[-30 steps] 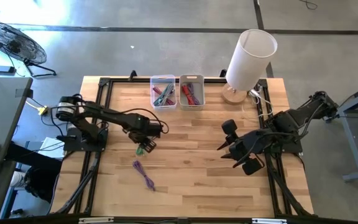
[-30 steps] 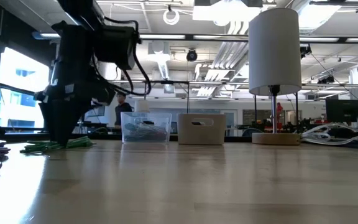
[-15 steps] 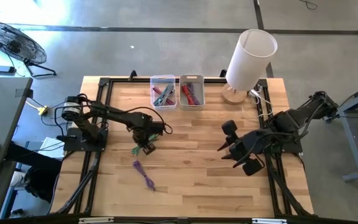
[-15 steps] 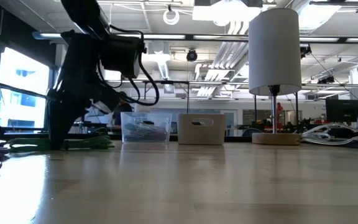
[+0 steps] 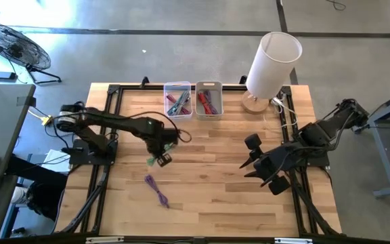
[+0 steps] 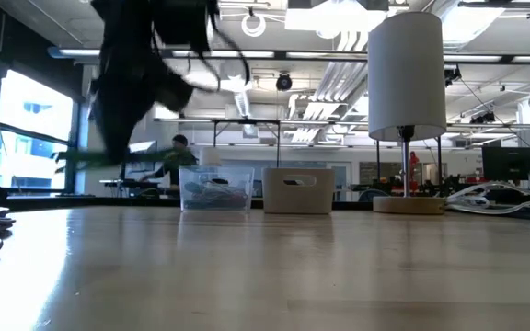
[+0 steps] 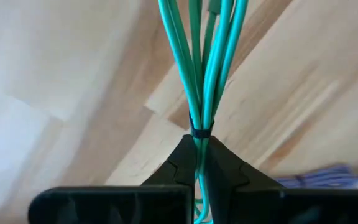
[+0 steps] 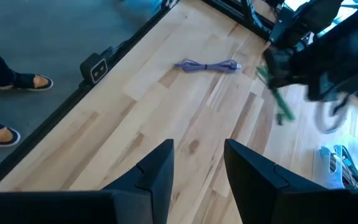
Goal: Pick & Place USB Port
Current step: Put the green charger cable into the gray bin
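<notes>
No legible text or labels anywhere

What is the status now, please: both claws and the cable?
Left claw shut on green cable, lifted off table. Right claw open, waiting at its side. Purple cable on table, not in the way.

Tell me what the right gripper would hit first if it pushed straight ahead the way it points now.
Probably nothing close: the right gripper, fingers open, faces bare table. Farther along lie the purple cable and the left gripper holding the green cable; depth is unclear.
</notes>
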